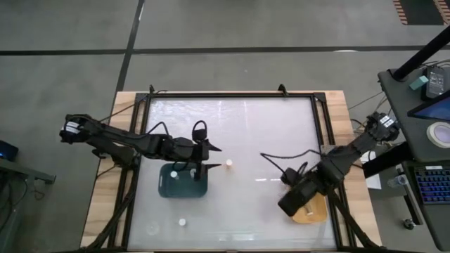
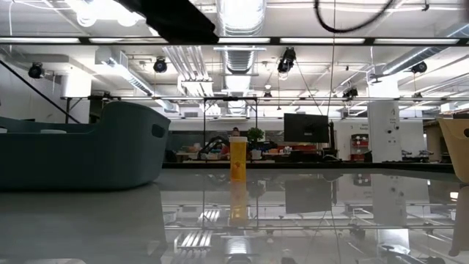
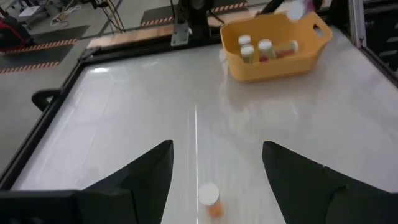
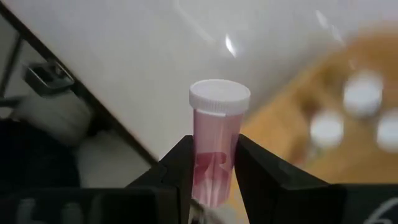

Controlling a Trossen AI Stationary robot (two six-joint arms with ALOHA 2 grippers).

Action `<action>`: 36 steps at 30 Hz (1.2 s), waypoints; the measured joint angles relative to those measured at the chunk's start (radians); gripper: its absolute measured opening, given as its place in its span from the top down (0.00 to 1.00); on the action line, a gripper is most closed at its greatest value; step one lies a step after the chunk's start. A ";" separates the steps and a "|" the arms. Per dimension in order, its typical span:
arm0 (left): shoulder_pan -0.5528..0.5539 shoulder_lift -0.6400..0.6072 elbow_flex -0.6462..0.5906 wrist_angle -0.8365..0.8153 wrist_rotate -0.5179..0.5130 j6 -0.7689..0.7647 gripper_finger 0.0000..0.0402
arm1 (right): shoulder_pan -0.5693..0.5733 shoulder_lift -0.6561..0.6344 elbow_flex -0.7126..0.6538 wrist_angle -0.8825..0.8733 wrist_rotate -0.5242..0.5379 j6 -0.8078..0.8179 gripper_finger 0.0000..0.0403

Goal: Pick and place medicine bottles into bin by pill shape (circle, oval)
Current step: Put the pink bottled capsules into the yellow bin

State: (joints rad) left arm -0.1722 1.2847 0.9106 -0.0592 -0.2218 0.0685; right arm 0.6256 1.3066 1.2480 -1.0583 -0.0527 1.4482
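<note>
Pinched in our right gripper (image 4: 212,177), a pink bottle (image 4: 216,143) hangs over the yellow bin (image 1: 311,211), awaiting release; our left gripper (image 3: 214,168), fingers spread, is still high above and short of an orange bottle (image 3: 210,199).

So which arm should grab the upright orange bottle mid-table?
Left. Its open gripper already faces the orange bottle beside the teal tray. The right gripper is busy, shut on a pink bottle above the yellow tray.

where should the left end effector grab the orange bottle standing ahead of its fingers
Grip the orange bottle on its body just under the white cap, coming from above. It stands upright on the table, and the left end effector is already open but still high above and short of it.
</note>
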 joint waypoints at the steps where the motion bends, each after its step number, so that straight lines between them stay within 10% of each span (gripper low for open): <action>1: 0.000 -0.007 -0.010 0.000 0.000 -0.001 0.43 | 0.015 0.003 -0.003 -0.007 -0.026 0.042 0.76; 15: -0.002 -0.090 -0.053 0.042 0.000 -0.008 0.43 | 0.231 -0.090 -0.169 -0.091 -0.138 0.631 0.76; 36: -0.006 -0.091 -0.053 0.041 0.000 0.023 0.43 | 0.232 -0.119 -0.311 -0.081 -0.133 0.823 0.76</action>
State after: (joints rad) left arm -0.1787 1.1934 0.8574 -0.0185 -0.2218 0.0915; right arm 0.8574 1.1873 0.9371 -1.1393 -0.1855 2.2711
